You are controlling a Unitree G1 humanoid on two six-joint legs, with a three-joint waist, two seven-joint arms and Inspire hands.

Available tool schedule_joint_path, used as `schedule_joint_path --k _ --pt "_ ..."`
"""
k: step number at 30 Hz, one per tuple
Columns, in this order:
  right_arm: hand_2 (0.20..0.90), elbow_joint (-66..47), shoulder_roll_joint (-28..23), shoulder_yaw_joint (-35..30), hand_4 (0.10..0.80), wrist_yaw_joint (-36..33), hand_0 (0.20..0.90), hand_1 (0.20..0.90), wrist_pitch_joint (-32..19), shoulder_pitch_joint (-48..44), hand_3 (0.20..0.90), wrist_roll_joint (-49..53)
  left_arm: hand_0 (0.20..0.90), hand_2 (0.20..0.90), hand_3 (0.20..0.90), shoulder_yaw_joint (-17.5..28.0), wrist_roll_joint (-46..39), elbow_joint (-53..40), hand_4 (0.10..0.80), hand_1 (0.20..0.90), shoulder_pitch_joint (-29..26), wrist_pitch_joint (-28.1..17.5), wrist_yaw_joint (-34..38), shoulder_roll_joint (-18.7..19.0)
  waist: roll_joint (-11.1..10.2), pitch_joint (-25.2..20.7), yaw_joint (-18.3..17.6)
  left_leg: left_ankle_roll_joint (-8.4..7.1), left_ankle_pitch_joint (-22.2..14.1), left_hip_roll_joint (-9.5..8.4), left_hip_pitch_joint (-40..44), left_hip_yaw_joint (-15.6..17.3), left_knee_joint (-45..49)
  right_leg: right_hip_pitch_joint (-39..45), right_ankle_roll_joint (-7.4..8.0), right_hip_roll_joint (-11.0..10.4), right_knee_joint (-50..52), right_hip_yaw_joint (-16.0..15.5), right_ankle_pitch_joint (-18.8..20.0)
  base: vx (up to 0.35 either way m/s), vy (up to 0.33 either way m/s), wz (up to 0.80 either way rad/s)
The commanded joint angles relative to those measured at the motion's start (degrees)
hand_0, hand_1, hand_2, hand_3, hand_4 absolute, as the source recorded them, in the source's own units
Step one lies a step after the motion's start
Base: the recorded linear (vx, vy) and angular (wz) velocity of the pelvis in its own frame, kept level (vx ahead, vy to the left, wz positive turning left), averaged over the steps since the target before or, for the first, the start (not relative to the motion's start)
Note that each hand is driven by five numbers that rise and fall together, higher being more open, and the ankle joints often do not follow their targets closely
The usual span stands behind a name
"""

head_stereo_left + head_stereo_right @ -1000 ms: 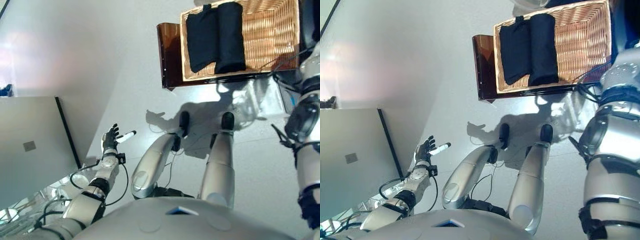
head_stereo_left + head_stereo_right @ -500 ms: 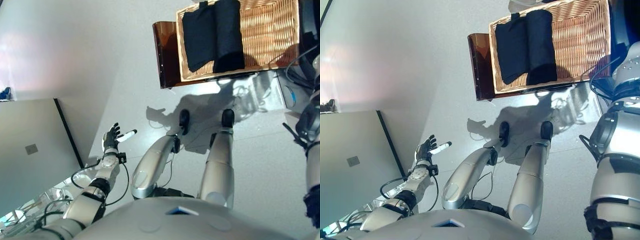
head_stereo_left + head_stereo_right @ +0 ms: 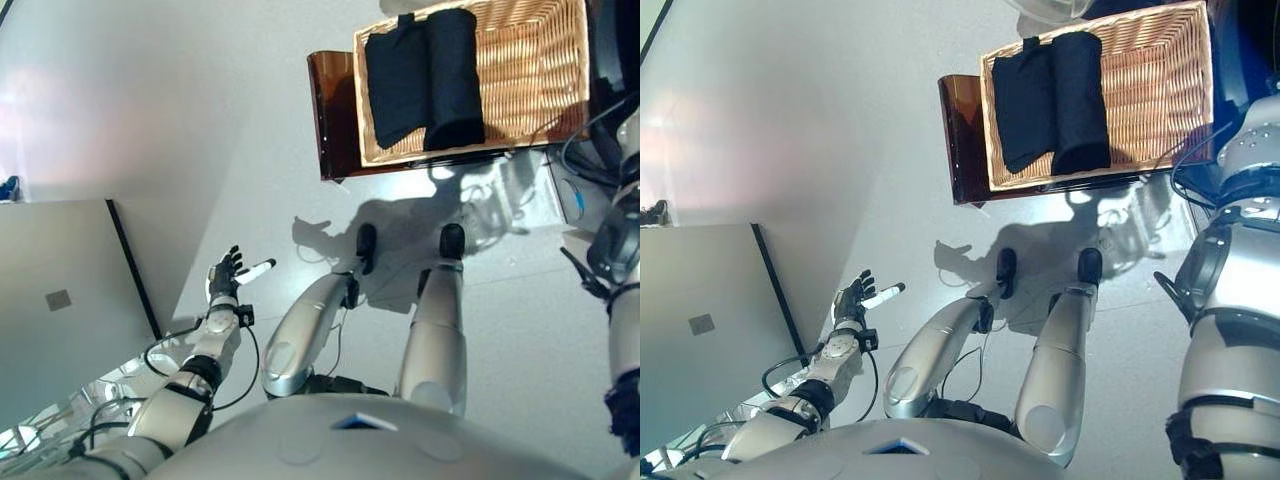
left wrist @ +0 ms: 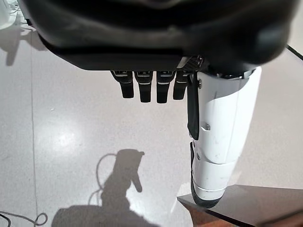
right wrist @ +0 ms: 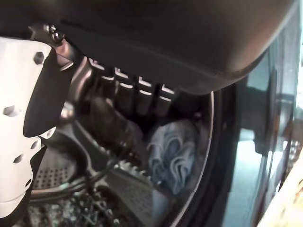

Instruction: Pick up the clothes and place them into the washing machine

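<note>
The robot's left hand [image 3: 224,275] hangs spread and empty over the grey floor [image 3: 200,130] at near left. Two dark folded clothes [image 3: 420,80] lie side by side in a wicker basket [image 3: 530,70] on a brown stand [image 3: 332,120], far ahead. The right hand [image 5: 137,94], fingers relaxed and holding nothing, reaches into the washing machine [image 5: 236,142] drum, where a light blue cloth [image 5: 173,151] lies.

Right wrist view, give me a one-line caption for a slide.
Right hand at the washing machine drum, open and empty, with a light blue cloth already lying inside.
</note>
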Motion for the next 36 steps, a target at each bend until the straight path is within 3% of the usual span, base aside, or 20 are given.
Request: schedule_joint_path --k 1,11,14,19,24,28,36 --pt "0.9 -1.81 -1.19 4.77 0.8 3.01 0.9 0.9 -2.97 1.1 0.9 -2.9 0.9 0.9 0.9 3.1 -0.58 6.04 0.8 0.9 -0.89 -1.94 1.58 3.01 -1.77 -4.41 0.56 -4.34 -3.42 -0.7 -2.87 -1.3 3.83 4.4 -1.86 1.58 -7.59 -2.82 1.95 -0.008 0.001 0.1" --pt "0.9 -1.87 11.88 3.5 0.8 6.81 0.9 0.9 -2.02 9.85 0.9 -1.16 0.9 0.9 0.9 3.46 0.64 5.7 0.8 0.9 -1.48 -1.37 1.25 4.04 -6.44 -4.77 0.88 -3.76 -3.36 -0.4 -0.01 -2.51 3.15 9.29 -1.77 1.49 -10.66 -3.74 3.15 0.01 -0.01 -0.01" --pt "0.9 -3.08 17.54 3.21 0.8 8.63 0.9 0.9 -2.09 13.94 0.9 0.24 0.9 0.9 0.9 4.18 1.58 7.04 0.8 0.9 -1.78 -0.83 1.45 4.48 -8.95 -4.52 0.77 -3.58 -3.42 -0.2 1.52 -3.11 2.95 11.58 -1.79 1.56 -11.93 -4.35 3.51 0.018 -0.02 0.07" --pt "0.9 -4.03 20.67 4.79 0.8 10.66 0.9 0.9 -0.9 17.19 0.9 -0.05 0.9 0.9 0.9 4.82 2.01 7.37 0.8 0.9 -1.8 -0.4 1.24 5.03 -11.34 -4.2 0.72 -3.48 -3.53 0.05 2.7 -3.47 3.06 13.46 -1.86 1.55 -12.86 -4.93 3.95 0.002 -0.025 0.07" --pt "0.9 -6.27 22.84 9.15 0.8 13.0 0.9 0.9 1.44 23.04 0.9 -6.95 0.9 0.9 0.9 6.38 3.47 7.45 0.8 0.9 -1.02 -0.16 0.92 5.97 -14.03 -3.97 0.59 -3.57 -3.09 0.2 5.32 -4.42 1.87 16.36 -1.67 1.48 -14.51 -5.83 4.68 0.019 -0.033 0.05" --pt "0.9 -12.1 24.69 13.43 0.8 11.52 0.9 0.9 2.47 31.2 0.9 -18.74 0.9 0.9 0.9 7.85 5.07 7.95 0.8 0.9 -0.19 0.23 0.97 5.72 -16.54 -5.06 -0.22 -3.7 -1.78 0.52 9.04 -5.14 -1.41 20.21 -1.17 1.34 -17.72 -6.03 5.92 0.042 -0.018 -0.02" --pt "0.9 -15.38 25.15 18.03 0.8 11.94 0.9 0.9 5.03 43.63 0.9 -33.99 0.9 0.9 0.9 10.18 8.4 9.83 0.8 0.9 0.78 1.24 0.82 5.22 -19.1 -7.68 -1.39 -3.77 -0.96 1.07 16.08 -5.6 -5.99 26.85 -0.42 1.28 -21.54 -6.25 6.48 0.076 -0.027 -0.02"
